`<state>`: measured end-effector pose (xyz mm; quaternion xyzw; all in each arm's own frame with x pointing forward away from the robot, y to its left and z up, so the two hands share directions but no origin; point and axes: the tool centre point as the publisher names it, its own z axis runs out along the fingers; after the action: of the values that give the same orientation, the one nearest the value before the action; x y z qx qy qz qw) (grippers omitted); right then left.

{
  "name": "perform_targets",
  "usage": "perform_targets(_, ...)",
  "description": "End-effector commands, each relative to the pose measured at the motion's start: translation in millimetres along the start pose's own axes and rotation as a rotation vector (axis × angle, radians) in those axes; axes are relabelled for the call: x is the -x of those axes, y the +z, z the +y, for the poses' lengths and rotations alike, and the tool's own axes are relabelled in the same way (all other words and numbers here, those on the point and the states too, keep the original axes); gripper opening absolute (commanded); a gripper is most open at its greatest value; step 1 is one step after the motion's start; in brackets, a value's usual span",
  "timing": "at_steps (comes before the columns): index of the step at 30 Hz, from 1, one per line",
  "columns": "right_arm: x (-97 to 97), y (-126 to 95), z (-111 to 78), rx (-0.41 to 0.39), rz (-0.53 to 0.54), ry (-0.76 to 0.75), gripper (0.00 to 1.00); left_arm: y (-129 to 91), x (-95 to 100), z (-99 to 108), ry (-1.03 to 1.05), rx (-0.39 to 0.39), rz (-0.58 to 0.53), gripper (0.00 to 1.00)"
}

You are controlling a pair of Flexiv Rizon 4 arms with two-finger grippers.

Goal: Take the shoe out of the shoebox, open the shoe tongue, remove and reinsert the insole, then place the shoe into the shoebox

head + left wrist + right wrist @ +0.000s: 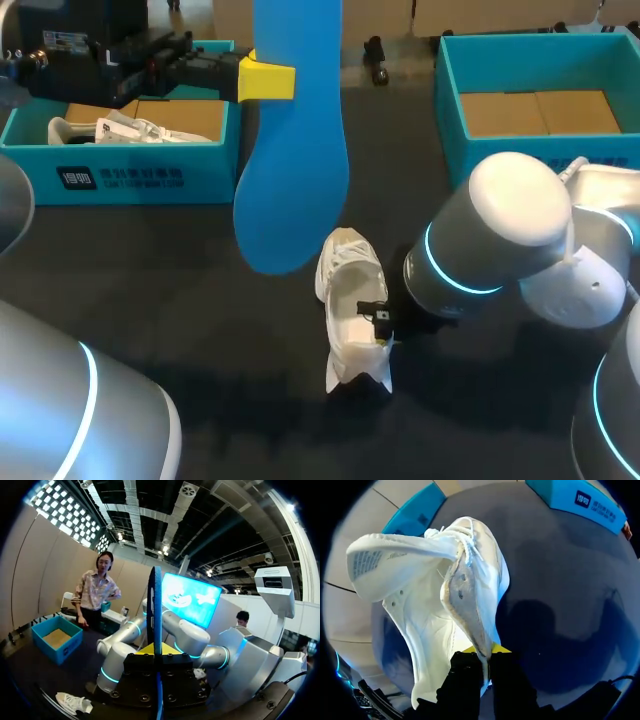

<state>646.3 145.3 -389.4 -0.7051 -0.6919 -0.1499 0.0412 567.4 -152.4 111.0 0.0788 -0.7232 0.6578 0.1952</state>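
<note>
The left claw (268,80) is closed on one long edge of a long blue foam insole (292,170), holding it raised above the dark counter (150,290). In the left wrist view the insole (156,605) stands edge-on between the yellow tips and runs out ahead of them. The right claw (483,656) is pinched narrowly on the thin upper rim of a white lace-up fabric shoe (435,610), which rests on the counter. Its tongue (395,550) is folded back and shows a small grey printed label (367,562) whose text is too fine to make out. In the head view the shoe (350,275) lies nearer the robot than either box and well apart from both, with dark counter showing on all sides of it. On the left, the left teal cardboard shoebox (215,165) carries a black logo block and dark print (120,180) on its front wall and holds a second white shoe (75,130) and crumpled white paper (150,130). On the other side, the right teal cardboard shoebox (450,110) shows a brown cardboard floor (540,112).
</note>
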Motion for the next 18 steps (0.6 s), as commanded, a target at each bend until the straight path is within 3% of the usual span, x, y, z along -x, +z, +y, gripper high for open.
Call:
perform_targets(1,0.3,3.2,-0.3,0.0,0.005,-0.001,0.0,-0.2,0.2,-1.3,0.0,0.005,-0.001,0.0)
perform_targets(5,0.4,3.5,-0.7,0.004,0.008,0.001,0.0,-0.2,0.2,-1.3,0.0,0.005,-0.001,0.0)
perform_targets(6,0.3,3.6,-0.8,0.005,0.009,0.003,0.15,-0.2,0.2,-1.3,0.0,0.005,-0.001,0.0)
perform_targets(7,0.2,3.7,-0.8,0.007,0.01,0.007,0.45,-0.2,0.2,-1.3,0.0,0.005,-0.001,0.0)
perform_targets(8,-0.2,2.6,-1.2,0.009,0.011,0.009,1.0,-0.2,0.2,-1.3,0.0,0.005,-0.001,0.0)
perform_targets(13,-4.8,-12.7,-1.3,0.015,0.001,0.032,1.0,-0.2,0.2,-1.3,0.0,0.005,-0.001,0.0)
perform_targets(18,-5.3,-40.7,-0.2,0.016,0.067,0.063,1.0,-0.2,0.2,-1.3,0.0,0.005,-0.001,0.0)
